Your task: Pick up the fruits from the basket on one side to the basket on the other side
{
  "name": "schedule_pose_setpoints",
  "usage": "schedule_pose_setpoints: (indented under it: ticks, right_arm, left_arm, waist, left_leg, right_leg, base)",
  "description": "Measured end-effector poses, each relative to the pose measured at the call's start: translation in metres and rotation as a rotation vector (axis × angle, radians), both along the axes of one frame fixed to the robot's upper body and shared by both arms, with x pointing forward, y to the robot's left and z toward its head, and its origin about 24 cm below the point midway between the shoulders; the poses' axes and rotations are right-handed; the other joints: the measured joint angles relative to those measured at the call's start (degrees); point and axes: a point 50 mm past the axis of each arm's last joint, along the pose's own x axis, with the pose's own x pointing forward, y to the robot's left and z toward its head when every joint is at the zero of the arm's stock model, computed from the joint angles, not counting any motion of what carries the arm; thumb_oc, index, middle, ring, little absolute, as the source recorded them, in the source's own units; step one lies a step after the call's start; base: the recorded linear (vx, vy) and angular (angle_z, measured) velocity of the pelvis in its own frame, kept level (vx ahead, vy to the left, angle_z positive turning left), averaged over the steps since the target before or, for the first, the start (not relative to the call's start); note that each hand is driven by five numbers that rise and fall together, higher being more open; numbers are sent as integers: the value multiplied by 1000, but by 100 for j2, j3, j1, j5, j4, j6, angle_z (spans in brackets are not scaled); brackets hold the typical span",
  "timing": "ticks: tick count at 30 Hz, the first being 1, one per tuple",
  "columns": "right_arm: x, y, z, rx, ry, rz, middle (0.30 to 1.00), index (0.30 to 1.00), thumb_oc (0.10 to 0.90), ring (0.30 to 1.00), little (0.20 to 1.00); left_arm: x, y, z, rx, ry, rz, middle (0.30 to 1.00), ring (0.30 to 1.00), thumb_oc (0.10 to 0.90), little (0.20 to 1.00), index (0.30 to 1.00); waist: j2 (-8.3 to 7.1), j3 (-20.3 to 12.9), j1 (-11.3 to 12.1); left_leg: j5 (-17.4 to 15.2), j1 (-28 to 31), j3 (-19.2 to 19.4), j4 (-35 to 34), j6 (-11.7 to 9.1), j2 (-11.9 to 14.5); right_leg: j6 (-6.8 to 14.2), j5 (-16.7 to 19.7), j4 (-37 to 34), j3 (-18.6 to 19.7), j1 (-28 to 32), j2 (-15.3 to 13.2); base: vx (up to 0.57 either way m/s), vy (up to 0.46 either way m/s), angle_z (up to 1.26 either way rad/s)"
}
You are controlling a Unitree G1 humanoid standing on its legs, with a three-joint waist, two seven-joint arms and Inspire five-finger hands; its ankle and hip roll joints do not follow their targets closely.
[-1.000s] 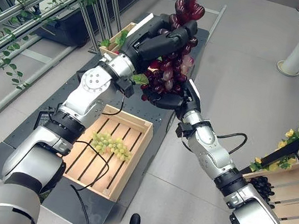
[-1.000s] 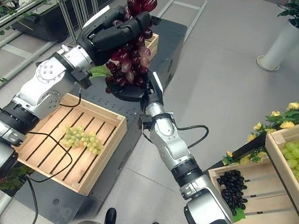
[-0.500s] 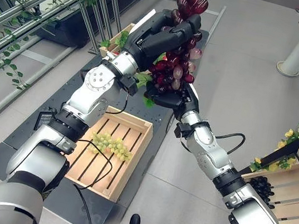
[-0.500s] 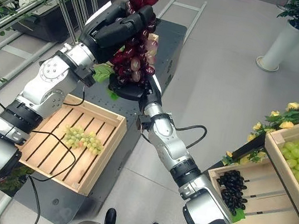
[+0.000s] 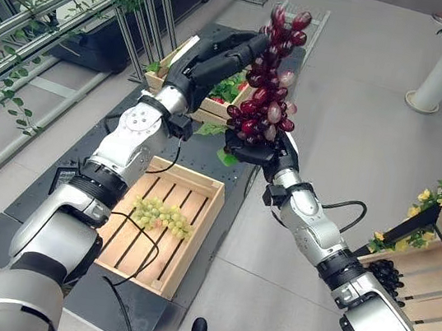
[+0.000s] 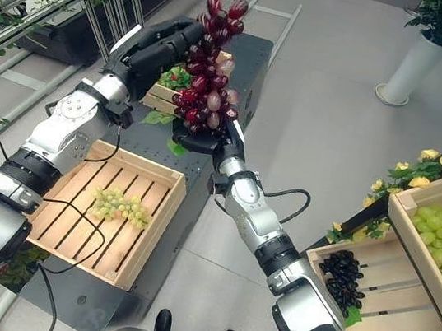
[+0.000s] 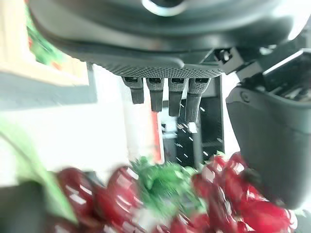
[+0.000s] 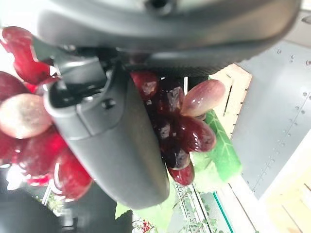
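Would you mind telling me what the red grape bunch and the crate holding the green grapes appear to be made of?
The red grape bunch looks like glossy plastic: each berry shows hard bright highlights, though real fruit cannot be ruled out. The crate appears to be pale unfinished wood, with visible slats and a matte surface. The green grapes in it look duller.

Grapes (image 5: 162,214) in crate (image 5: 200,222)

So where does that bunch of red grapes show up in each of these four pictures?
Left eye view: red grapes upper centre, above the right hand.
Right eye view: upper centre.
Left wrist view: along the bottom edge.
Right wrist view: around the thumb.
Shared landmark in the two eye views: the wooden crate with green grapes.
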Motion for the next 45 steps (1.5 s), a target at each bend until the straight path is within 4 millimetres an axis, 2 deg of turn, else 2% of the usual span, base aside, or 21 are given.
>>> schedule_pose_setpoints:
  ticks: [8, 12, 18, 24, 28, 33, 38, 41, 45]
  right_arm:
    - [0, -2, 1, 10, -16, -8, 300, 300, 400, 300, 300]
    - [0, -4, 0, 10, -17, -13, 300, 300, 400, 300, 300]
    - [-3, -19, -17, 19, 28, -60, 300, 300, 400, 300, 300]
    - [-12, -52, -49, 49, 127, -174, 300, 300, 400, 300, 300]
    - [-18, -70, -67, 22, 182, -226, 300, 300, 400, 300, 300]
    - [-21, -78, -73, 37, 198, -248, 300, 300, 400, 300, 300]
    - [-22, -79, -74, 37, 195, -231, 300, 300, 400, 300, 300]
    - [-25, -80, -78, 36, 203, -228, 300, 300, 400, 300, 300]
    - [-39, -93, -98, 51, 261, -248, 300, 300, 400, 300, 300]
  left_arm:
    - [1, 2, -2, 2, 13, 32, 900, 900, 800, 900, 900]
    - [1, 4, -4, -4, 18, 51, 900, 900, 800, 900, 900]
    - [1, 12, -13, 3, 39, 84, 900, 900, 800, 900, 900]
    - [-8, 24, -39, -24, 73, 67, 900, 900, 800, 900, 900]
    - [-19, 20, -60, -7, 114, -44, 900, 900, 800, 900, 900]
    - [-25, 15, -66, 24, 129, -167, 900, 900, 800, 900, 900]
    - [-27, 16, -71, 26, 142, -186, 900, 900, 800, 900, 900]
    - [-32, 21, -84, 15, 177, -162, 900, 900, 800, 900, 900]
    - [-51, 43, -123, -32, 275, -64, 900, 900, 800, 900, 900]
  waist:
    - [0, 0, -18]
    - [-1, 0, -146]
    - [-3, -2, -240]
    - [-4, -2, -317]
    - [-6, -3, -348]
    - [-7, -4, -457]
    - [-8, -4, -515]
    - [-12, -10, -513]
    - [-47, -35, -528]
  left_leg:
    - [0, 3, 64, -1, 0, 8]
    - [-1, 11, 82, -2, 0, 9]
    - [-2, 30, 236, -4, -1, 31]
    - [-13, 38, 334, -6, -16, 65]
    - [-16, 56, 386, -8, -22, 73]
    - [-19, 84, 422, -9, -27, 77]
    - [-19, 116, 494, -9, -28, 83]
    - [-20, 121, 541, -9, -28, 84]
    - [-25, 111, 560, -10, -32, 83]
  right_leg:
    - [-6, 27, 1, 104, -31, 6]
    - [1, 52, 1, 137, -38, 8]
    - [-8, 116, 1, 301, -114, 27]
    - [-39, 182, 1, 479, -212, 66]
    - [-46, 213, 1, 574, -234, 86]
    - [-44, 246, 1, 612, -233, 92]
    - [-48, 269, 0, 671, -236, 102]
    - [-49, 285, 1, 736, -257, 107]
    - [-48, 292, 0, 766, -291, 108]
  base:
    - [-2, 3, -3]
    - [-1, 7, -4]
    - [1, 14, -15]
    - [0, 13, -18]
    - [-5, 22, -15]
    - [-4, 18, -7]
    - [2, 16, -8]
    - [-1, 11, -8]
    - [-17, 15, -4]
